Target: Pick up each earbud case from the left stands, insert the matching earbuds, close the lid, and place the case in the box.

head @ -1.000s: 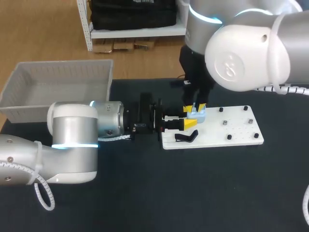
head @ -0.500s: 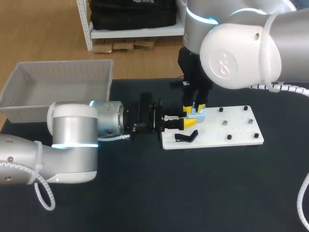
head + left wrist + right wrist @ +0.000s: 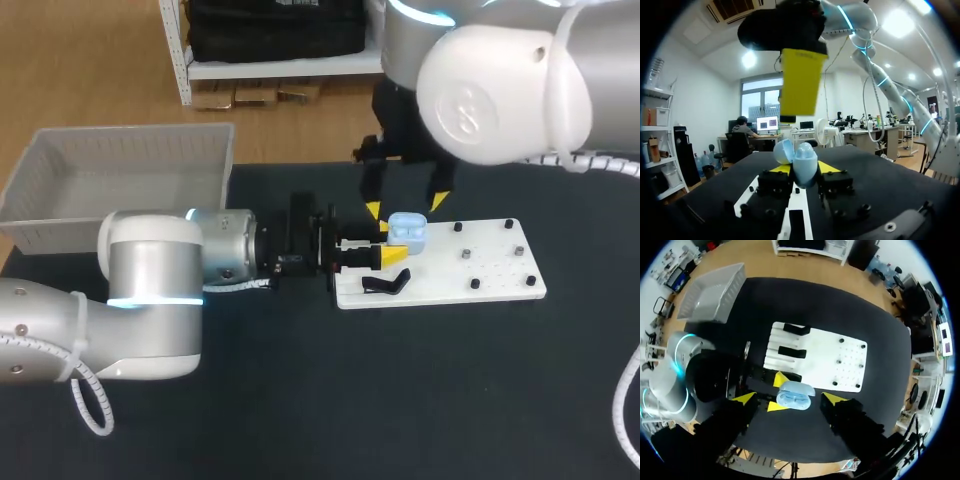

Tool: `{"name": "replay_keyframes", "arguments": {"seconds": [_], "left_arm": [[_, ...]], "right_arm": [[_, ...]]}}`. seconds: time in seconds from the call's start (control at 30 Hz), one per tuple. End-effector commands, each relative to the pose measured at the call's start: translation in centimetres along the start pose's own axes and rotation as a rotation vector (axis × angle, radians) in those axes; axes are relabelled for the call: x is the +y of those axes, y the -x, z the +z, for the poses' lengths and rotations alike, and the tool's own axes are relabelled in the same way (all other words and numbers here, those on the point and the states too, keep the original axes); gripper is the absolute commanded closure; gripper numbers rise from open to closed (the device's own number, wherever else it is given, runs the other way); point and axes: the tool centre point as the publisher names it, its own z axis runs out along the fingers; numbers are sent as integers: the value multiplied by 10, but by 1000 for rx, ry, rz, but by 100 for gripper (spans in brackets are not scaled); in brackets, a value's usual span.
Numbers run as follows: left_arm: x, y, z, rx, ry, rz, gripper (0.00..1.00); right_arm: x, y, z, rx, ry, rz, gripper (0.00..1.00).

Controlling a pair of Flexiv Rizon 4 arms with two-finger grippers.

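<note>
A light blue earbud case is held just over the near-left end of the white stand board, with my left gripper shut on it from two sides. In the left wrist view the case sits between the yellow fingertips with its lid tipped open. My right gripper hangs open straight above it, one finger on each side and clear of the case. From the right wrist view the open case lies below that gripper.
A grey basket stands at the table's far left. Black stands sit on the board's left end, and small pegs dot its right half. Dark table surrounds the board.
My right gripper, earlier closed down on the case, has opened wide and lifted off it. The left arm and the case have stayed put.
</note>
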Motion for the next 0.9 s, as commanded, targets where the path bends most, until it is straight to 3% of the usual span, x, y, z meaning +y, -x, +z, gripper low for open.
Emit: {"name": "replay_keyframes", "arguments": {"seconds": [0.03,0.5,0.9], "left_arm": [[-1,0,0,-2,3,2,100],[-1,0,0,-2,3,2,100],[-1,0,0,-2,3,2,100]], "right_arm": [[-16,1,-5,-34,8,59,0],[-55,27,30,-14,-90,238,0],[-61,4,34,36,-71,246,0]]}}
